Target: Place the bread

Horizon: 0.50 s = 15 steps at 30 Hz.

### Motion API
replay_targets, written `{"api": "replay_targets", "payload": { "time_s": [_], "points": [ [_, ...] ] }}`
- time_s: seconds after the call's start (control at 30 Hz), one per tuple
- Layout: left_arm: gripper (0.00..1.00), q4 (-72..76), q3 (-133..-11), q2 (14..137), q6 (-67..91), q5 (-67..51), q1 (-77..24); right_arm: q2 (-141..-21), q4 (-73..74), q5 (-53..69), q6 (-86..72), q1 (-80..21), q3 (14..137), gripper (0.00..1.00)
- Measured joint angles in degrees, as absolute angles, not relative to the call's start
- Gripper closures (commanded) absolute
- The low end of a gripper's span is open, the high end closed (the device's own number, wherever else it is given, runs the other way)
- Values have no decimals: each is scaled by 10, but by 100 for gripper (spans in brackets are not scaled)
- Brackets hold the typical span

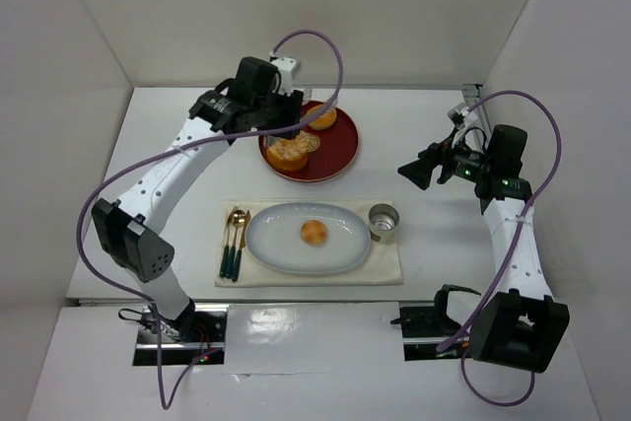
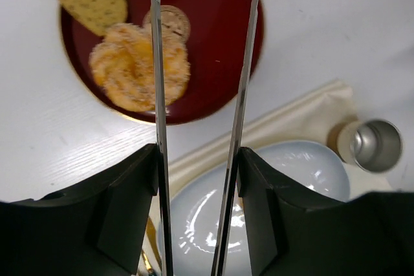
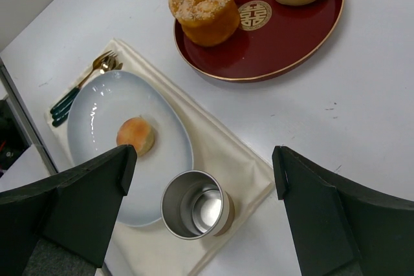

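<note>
We log the bread (image 1: 315,233) resting on the oval plate (image 1: 276,241), so placing looks done; left claw (image 2: 204,4) (over the red tray (image 2: 220,63)) holds metal tongs and right claw (image 3: 204,159) gapes empty.

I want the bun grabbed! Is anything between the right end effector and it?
Yes: the metal cup stands on the cloth beside the plate, roughly between the right end effector and the bread.
</note>
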State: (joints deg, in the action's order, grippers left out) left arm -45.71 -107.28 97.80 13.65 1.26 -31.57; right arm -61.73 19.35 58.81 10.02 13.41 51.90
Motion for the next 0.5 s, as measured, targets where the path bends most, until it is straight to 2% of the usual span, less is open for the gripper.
{"api": "replay_targets", "payload": {
  "time_s": [0.17, 0.33, 0.5],
  "points": [
    [36, -363, -949, 929, 142, 9, -218, -618, 193, 585, 100, 134, 519, 0],
    [36, -277, -776, 855, 152, 31, -101, -617, 193, 578, 100, 134, 519, 0],
    [36, -199, -650, 822, 150, 58, -33, -617, 193, 573, 97, 134, 519, 0]
  ]
}}
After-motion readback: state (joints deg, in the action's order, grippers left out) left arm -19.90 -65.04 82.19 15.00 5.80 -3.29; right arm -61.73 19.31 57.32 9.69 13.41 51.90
